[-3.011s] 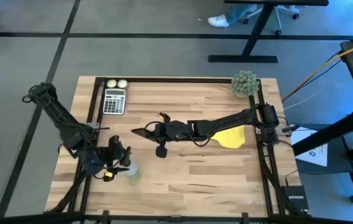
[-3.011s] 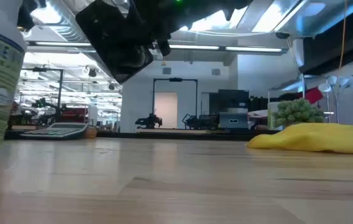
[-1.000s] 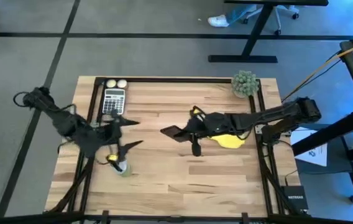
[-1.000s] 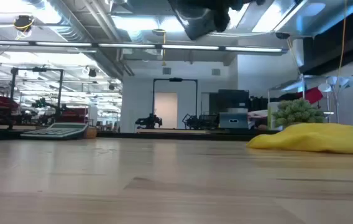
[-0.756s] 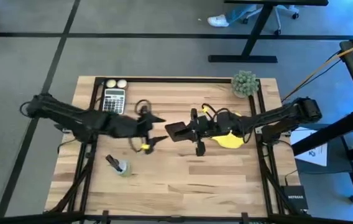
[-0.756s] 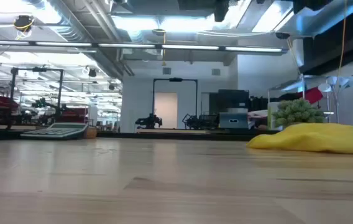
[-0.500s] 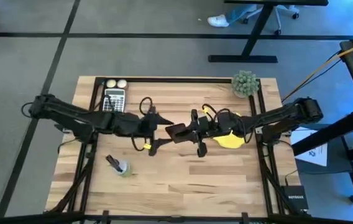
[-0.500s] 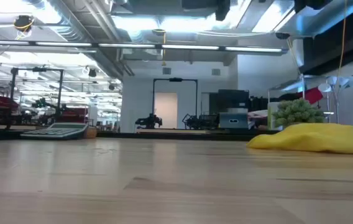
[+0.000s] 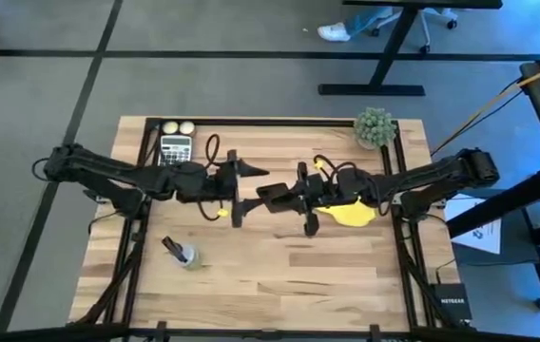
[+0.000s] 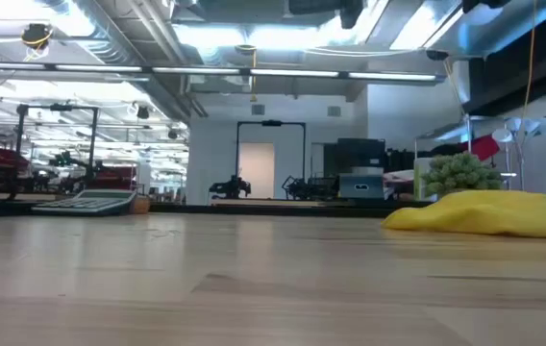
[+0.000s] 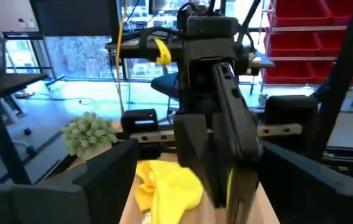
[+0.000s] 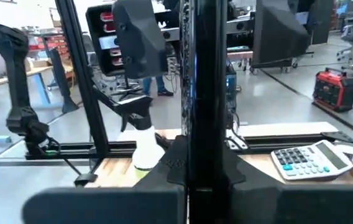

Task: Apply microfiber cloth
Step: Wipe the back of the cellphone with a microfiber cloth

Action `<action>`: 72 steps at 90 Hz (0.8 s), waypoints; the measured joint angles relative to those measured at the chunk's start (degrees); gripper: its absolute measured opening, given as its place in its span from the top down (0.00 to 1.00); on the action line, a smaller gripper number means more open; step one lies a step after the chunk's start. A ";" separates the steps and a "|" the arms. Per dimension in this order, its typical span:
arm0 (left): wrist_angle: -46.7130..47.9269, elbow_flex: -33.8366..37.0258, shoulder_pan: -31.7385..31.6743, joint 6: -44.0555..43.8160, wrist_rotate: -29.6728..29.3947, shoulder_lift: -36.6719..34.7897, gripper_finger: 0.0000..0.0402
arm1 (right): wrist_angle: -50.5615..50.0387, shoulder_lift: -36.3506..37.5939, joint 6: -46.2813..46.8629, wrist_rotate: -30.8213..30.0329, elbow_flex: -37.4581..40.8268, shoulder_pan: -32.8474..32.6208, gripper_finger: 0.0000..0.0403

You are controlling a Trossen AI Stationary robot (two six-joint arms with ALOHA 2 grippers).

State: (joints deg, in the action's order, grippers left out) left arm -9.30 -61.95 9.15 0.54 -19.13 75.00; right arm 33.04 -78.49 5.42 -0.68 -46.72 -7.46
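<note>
Lifted above mid-table, edge-on between the pinching fingers of the right gripper [image 9: 272, 198]: a flat black smartphone [image 12: 202, 93], seemingly offered across. Facing it, spread wide: the left gripper [image 9: 240, 190]. Farther back, untouched on the wood by the right rail: the crumpled bright yellow microfiber cloth [image 9: 351, 212].

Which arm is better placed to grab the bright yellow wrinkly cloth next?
Left, probably. The left gripper is open and empty, while the right gripper is shut on the black smartphone; the yellow cloth lies by the right arm.
</note>
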 joint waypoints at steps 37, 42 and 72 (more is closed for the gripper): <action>-1.85 -0.02 -2.91 -0.34 4.34 0.89 0.69 | -2.03 -0.54 -2.08 -2.87 0.02 0.85 0.99; -1.90 -0.02 -2.91 0.37 4.37 0.92 0.78 | -1.99 -0.54 -2.61 -3.11 0.02 0.85 0.98; 0.39 0.00 -3.00 1.69 5.74 1.00 0.95 | -4.55 0.29 -3.07 -8.29 -0.48 0.76 0.82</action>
State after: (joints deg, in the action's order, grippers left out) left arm -8.91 -61.95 6.15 2.22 -13.39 76.01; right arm 28.49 -78.20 2.34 -8.97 -47.20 -6.70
